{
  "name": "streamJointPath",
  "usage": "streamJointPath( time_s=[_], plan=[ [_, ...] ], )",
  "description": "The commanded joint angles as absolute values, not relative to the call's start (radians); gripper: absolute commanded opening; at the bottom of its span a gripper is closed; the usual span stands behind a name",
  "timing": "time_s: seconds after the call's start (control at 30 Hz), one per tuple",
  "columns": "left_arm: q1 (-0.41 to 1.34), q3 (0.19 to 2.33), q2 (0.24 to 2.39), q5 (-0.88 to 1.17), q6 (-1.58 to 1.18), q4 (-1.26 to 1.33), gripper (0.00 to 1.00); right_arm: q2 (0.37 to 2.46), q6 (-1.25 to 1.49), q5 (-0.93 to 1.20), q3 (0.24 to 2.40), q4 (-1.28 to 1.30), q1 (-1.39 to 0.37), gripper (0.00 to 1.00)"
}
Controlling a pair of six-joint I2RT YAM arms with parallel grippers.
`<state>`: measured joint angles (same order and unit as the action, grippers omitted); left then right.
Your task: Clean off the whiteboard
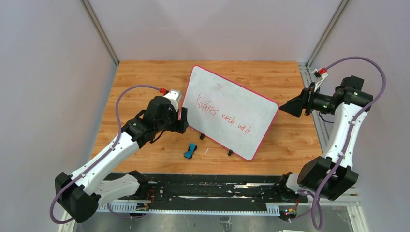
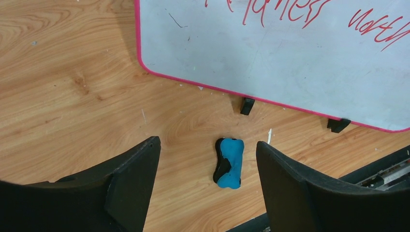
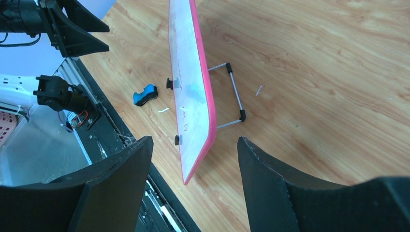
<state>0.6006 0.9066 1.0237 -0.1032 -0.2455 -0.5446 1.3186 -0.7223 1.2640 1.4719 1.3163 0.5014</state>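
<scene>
Wooden table carries the whiteboard; pale walls around.

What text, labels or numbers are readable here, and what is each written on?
"Kindness": red handwriting on the whiteboard, first word, loosely legible.
"north": second red word, uncertain; may be "worth".
Third red word: too scrawled to read.
Eraser: no label that can be read.

On the table, eraser before whiteboard — left hand left, right hand right.
</scene>
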Motion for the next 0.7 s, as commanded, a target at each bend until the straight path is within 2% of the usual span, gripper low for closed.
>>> streamJointPath(
  time_s=[0.0,0.67],
  plan=[
    [0.618,0.897,1.007,-0.116,-0.253,-0.515,0.77,1.325,-0.687,1.243,1.425,1.265,0.455,0.66],
    [0.635,0.89,1.016,-0.131,-0.259,-0.515,0.76,1.374,-0.558,1.192,1.299,1.056,0.321,0.61]
  ],
)
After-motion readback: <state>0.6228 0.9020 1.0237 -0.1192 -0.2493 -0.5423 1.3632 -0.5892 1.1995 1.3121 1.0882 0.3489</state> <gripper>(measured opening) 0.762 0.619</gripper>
